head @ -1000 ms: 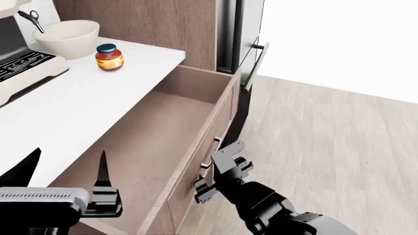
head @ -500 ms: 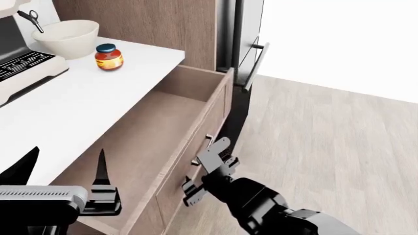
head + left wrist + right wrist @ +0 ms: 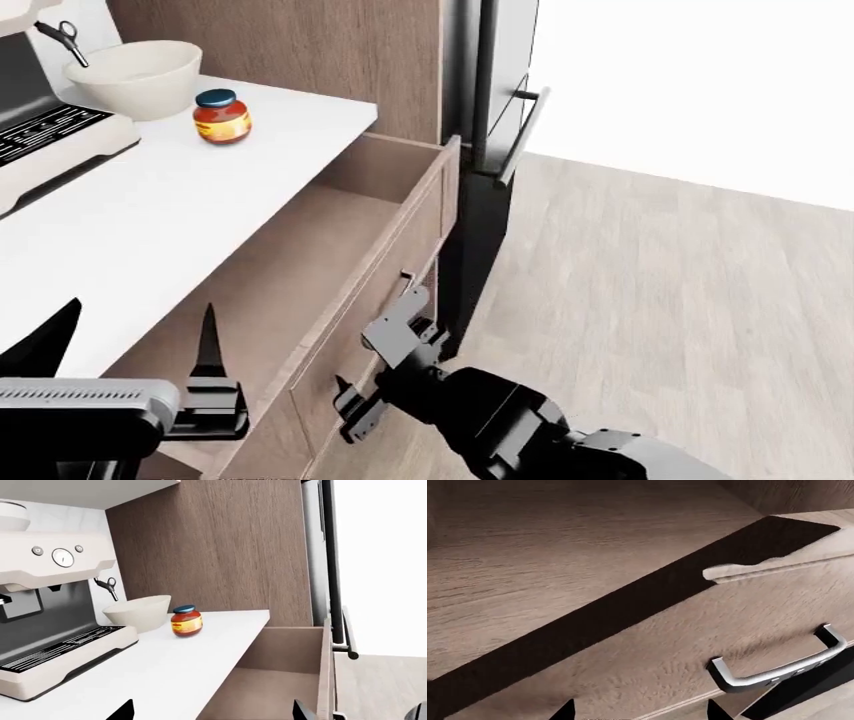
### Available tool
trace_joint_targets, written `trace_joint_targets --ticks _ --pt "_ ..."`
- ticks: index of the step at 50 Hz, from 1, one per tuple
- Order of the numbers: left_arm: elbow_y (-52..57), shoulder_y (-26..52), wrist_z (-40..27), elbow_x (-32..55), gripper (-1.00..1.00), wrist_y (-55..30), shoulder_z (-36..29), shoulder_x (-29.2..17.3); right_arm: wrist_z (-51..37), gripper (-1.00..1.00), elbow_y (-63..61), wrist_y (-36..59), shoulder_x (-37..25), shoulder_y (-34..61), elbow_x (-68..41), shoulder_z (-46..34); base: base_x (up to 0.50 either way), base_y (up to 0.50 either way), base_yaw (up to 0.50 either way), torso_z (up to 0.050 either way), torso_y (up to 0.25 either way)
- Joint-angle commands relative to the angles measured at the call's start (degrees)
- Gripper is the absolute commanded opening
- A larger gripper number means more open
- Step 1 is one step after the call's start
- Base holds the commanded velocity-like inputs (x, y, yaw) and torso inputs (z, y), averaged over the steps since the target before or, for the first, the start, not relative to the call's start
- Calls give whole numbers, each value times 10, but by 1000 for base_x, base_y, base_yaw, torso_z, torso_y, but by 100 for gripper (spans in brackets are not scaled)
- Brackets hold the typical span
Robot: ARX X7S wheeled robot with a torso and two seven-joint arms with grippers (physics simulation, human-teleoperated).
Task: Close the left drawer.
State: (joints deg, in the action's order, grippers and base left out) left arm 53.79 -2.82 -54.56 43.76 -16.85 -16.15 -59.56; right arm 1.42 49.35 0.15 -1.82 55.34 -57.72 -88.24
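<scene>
**Left drawer part open, right arm at its front**

The right gripper (image 3: 384, 368), fingers spread and grasping nothing, hides much of the left drawer (image 3: 287, 290) front and handle (image 3: 777, 667). Left gripper (image 3: 127, 350) fingers released over the bench (image 3: 160, 210); jar (image 3: 222, 117) and bowl (image 3: 134, 75) well behind.

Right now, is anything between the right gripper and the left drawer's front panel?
Nothing: in the head view the right gripper sits right against the left drawer, near its handle.
</scene>
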Motion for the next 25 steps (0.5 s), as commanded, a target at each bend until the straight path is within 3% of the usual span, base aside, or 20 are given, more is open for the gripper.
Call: trace_joint_targets --ticks 1,25 --pt "1 -2 -2 1 100 2 1 -3 21 100 -58 2 18 -2 22 -2 0 0 0 0 0" --pt "-2 -2 -1 -2 100 5 -3 -3 27 100 -113 5 18 -5 58 -3 0 0 0 1 0"
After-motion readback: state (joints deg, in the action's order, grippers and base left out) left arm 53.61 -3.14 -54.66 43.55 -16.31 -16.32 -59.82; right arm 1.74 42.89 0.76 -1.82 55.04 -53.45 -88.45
